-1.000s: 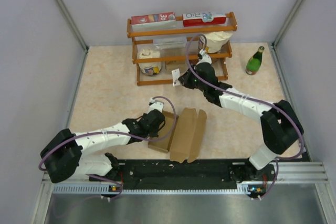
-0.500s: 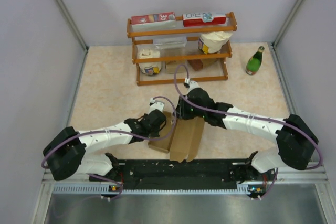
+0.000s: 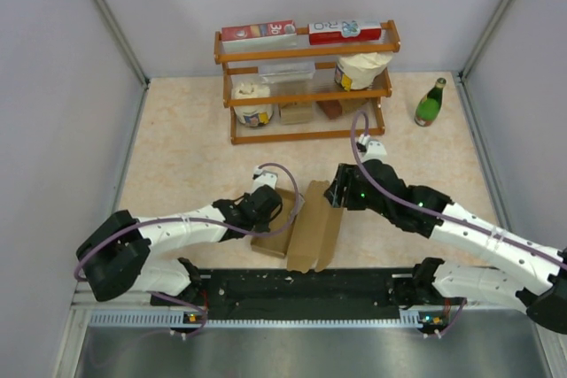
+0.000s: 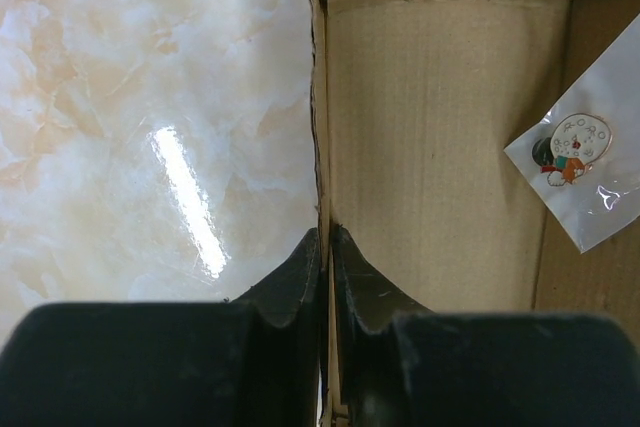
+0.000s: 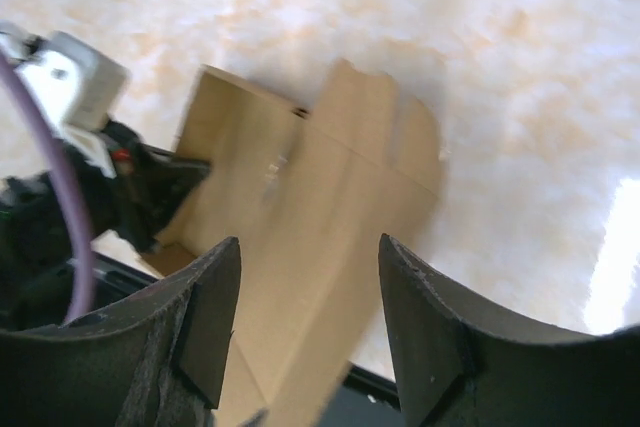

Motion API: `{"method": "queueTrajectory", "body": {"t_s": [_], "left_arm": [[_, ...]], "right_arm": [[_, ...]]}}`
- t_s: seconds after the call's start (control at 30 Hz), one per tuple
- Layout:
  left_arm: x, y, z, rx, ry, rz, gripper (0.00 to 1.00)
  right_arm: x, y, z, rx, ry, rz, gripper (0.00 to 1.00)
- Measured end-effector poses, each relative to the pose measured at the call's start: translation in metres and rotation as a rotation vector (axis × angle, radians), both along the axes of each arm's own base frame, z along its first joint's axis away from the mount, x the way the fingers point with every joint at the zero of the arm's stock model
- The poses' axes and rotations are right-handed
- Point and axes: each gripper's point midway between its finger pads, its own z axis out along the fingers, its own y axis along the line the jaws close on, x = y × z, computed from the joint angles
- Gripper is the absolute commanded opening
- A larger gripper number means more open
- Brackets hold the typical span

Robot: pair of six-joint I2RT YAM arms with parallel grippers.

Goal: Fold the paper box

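Note:
The paper box is plain brown cardboard, lying near the table's front edge with its lid flaps spread to the right. My left gripper is shut on the box's left wall, one finger outside and one inside. In the left wrist view a small clear packet with a badge lies on the box floor. My right gripper hovers above the right edge of the lid flap. It is open, and between its fingers only the box below shows, blurred.
A wooden rack stands at the back with red-and-white cartons on top and jars on its shelves. A green bottle stands to its right. A black rail runs along the near edge, just below the box.
My right arm swung from the rack to the box with a small white packet, opened, and has drawn back to the right. The left gripper has kept its hold.

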Motion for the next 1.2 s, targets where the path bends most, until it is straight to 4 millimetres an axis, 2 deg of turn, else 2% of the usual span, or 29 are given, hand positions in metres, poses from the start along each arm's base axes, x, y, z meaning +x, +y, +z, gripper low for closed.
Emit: {"method": "queueTrajectory", "body": {"t_s": [0.13, 0.27, 0.43, 0.6, 0.77, 0.87, 1.0, 1.07, 1.2], "left_arm": [[0.000, -0.001, -0.002, 0.003, 0.007, 0.004, 0.12], [0.001, -0.005, -0.001, -0.011, 0.009, 0.008, 0.12], [0.002, -0.006, 0.000, -0.017, 0.009, 0.007, 0.12], [0.003, -0.009, 0.001, -0.023, 0.009, 0.009, 0.12], [0.003, -0.010, 0.002, -0.030, 0.010, 0.013, 0.12], [0.003, -0.011, 0.002, -0.035, 0.011, 0.020, 0.13], [0.003, -0.012, 0.002, -0.046, 0.015, 0.026, 0.18], [0.002, -0.013, 0.002, -0.053, 0.020, 0.026, 0.26], [0.000, -0.019, 0.002, -0.085, 0.034, 0.023, 0.48]], "right_arm": [[-0.012, -0.031, -0.011, -0.067, 0.054, -0.078, 0.61], [-0.026, -0.050, -0.022, -0.098, 0.112, -0.112, 0.63], [-0.039, -0.055, -0.034, -0.085, 0.171, -0.119, 0.61], [-0.049, -0.047, -0.042, -0.047, 0.226, -0.087, 0.59], [-0.056, -0.036, -0.054, 0.000, 0.278, -0.065, 0.49], [-0.060, -0.031, -0.065, 0.028, 0.309, -0.058, 0.46], [-0.058, -0.020, -0.067, 0.050, 0.326, -0.044, 0.29], [-0.056, -0.016, -0.070, 0.045, 0.324, -0.036, 0.22], [-0.050, -0.016, -0.073, 0.001, 0.289, -0.016, 0.04]]}}
